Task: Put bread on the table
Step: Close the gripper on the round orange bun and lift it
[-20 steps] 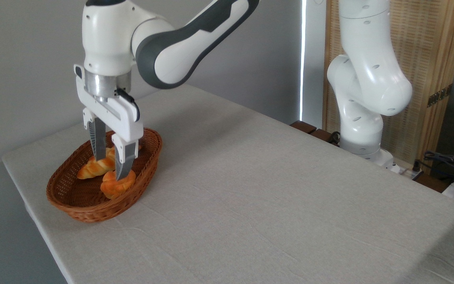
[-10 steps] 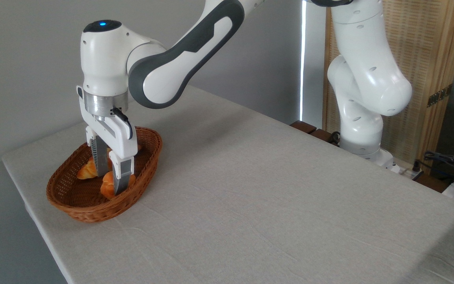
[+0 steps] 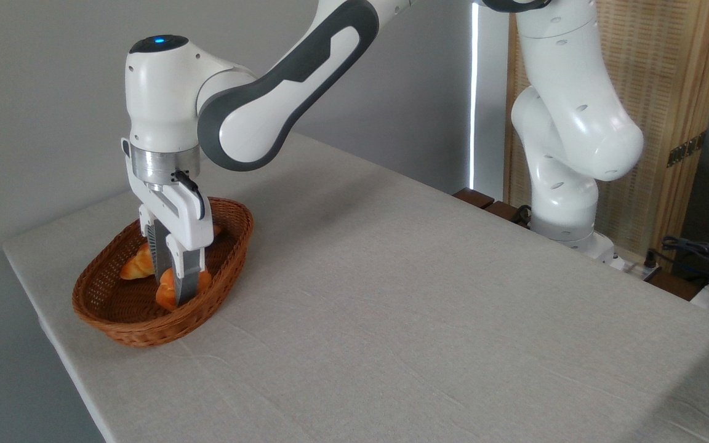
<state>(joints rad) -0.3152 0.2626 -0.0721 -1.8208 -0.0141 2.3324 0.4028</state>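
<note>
Fingers (image 3: 168, 280) pinching bread (image 3: 168, 292), in wicker basket (image 3: 114, 323), on table (image 3: 422, 320)

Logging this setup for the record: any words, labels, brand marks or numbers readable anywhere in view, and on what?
None readable. The arm, gripper, basket and table carry no visible lettering. The arm's only mark is a small blue light on top of its wrist housing.

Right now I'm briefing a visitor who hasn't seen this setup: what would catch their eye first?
Probably the big white and grey robot arm arching from the right, its gripper plunged into the brown oval wicker basket at the table's left end, fingers around a small round orange-golden bun. A small golden croissant-shaped pastry lies behind it; the wide grey-beige cloth-covered table stretches right.
</note>
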